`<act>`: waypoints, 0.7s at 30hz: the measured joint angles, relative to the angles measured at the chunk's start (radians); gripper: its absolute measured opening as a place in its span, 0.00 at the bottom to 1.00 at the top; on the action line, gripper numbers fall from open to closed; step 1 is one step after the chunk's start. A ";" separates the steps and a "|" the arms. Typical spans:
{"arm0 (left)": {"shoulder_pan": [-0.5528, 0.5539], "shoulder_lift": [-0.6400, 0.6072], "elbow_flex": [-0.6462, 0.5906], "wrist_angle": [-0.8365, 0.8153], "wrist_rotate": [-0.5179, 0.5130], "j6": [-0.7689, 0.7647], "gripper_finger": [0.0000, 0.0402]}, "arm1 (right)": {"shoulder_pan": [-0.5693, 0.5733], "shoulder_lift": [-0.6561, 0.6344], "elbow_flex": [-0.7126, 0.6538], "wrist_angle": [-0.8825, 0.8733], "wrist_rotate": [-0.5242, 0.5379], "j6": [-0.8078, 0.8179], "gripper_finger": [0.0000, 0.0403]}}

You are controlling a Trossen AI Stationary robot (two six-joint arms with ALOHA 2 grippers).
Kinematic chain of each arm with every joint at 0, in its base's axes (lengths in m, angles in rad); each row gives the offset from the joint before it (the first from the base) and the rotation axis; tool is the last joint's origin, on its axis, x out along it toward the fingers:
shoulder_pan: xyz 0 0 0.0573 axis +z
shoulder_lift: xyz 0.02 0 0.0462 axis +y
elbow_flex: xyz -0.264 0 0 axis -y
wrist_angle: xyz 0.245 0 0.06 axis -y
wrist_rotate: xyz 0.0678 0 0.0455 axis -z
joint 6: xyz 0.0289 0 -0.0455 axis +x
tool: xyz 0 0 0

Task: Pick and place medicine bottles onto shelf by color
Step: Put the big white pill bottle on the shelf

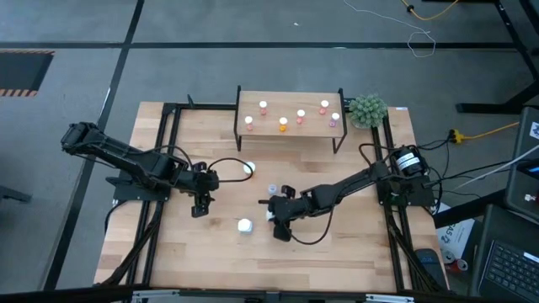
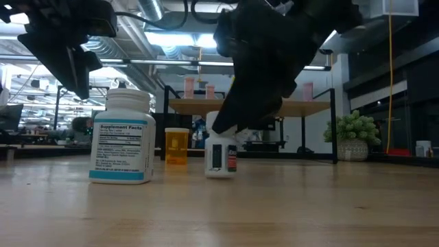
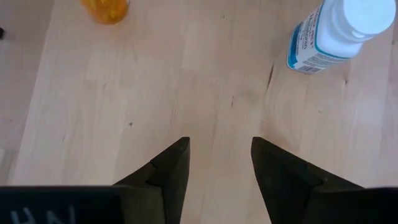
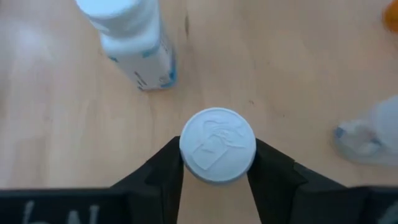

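Observation:
A small white medicine bottle point(image 2: 221, 156) stands on the table, and my right gripper point(image 4: 217, 158) is shut on its white cap from above. A larger white bottle with a blue label point(image 2: 122, 137) stands upright near the front edge. An orange bottle point(image 2: 176, 145) stands farther back. My left gripper point(image 3: 219, 149) hangs open over bare wood to the left point(image 1: 200, 208), with nothing between its fingers. The shelf point(image 1: 290, 126) stands at the table's far side with several small pink and orange bottles on it. My right gripper pinches the small bottle's round white cap point(image 4: 217, 145) between its two fingers, one on each side of the cap's rim. The fingers come from above, slanting down from the table's right. The bottle stands upright with its base on the table point(image 2: 221, 175).
A green bushy plant point(image 1: 368, 109) stands by the shelf's right end. Another small bottle point(image 1: 273, 189) stands just beyond my right gripper. Black frame rails point(image 1: 160, 168) run along both sides of the table. Bare wood lies along the near edge.

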 joint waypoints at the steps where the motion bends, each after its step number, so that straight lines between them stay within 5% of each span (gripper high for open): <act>1: 0.000 0.000 0.000 0.000 -0.003 0.000 0.41 | 0.000 0.000 0.005 0.001 -0.006 0.009 0.37; 8: 0.000 0.000 0.000 0.000 -0.036 0.008 0.41 | -0.003 -0.032 0.202 -0.255 0.011 -0.038 0.37; 13: 0.000 0.000 0.000 0.000 -0.037 0.008 0.41 | -0.017 -0.040 0.488 -0.690 0.240 -0.159 0.37; 21: 0.000 0.000 0.000 0.000 -0.053 0.008 0.42 | -0.050 -0.043 0.888 -1.142 0.609 -0.155 0.37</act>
